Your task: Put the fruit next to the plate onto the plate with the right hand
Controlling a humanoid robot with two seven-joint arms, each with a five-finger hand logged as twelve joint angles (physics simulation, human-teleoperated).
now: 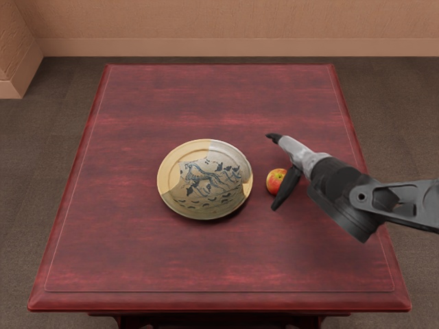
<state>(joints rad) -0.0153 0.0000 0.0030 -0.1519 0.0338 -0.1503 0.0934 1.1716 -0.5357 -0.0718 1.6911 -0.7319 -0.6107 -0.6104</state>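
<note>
No words, labels, brands, numbers or signs can be read anywhere in the head view. The only marking is the dark blue brush painting on the inner face of the plate. It is a loose figure with scattered strokes around it, and it forms no letters or digits.
</note>
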